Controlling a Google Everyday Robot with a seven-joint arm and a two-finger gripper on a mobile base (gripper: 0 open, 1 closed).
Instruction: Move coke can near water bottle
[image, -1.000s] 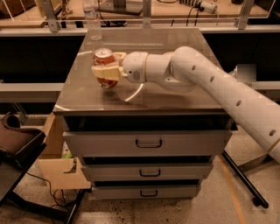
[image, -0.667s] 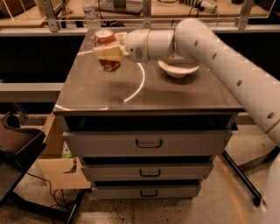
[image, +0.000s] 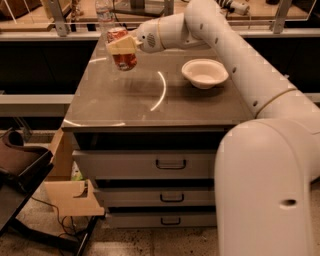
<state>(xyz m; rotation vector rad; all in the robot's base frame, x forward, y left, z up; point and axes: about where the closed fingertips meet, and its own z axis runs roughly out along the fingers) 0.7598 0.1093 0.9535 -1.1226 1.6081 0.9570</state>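
Observation:
The coke can (image: 123, 56) is red-orange with a silver top and is held in the air above the far left part of the cabinet top (image: 150, 100). My gripper (image: 121, 45) is shut on the can, its pale fingers (image: 120, 44) wrapped across the can's upper half. The water bottle (image: 104, 14) is clear and slim and stands at the far left back edge, just behind and left of the can. My white arm reaches in from the right.
A white bowl (image: 204, 73) sits on the right half of the top. Drawers (image: 170, 164) run below the front edge. A cardboard box (image: 70, 192) and a dark chair (image: 20, 165) stand on the floor at the left.
My gripper has carried the can from the front left of the top up and back toward the far left corner, close to the water bottle. The bowl has come into view.

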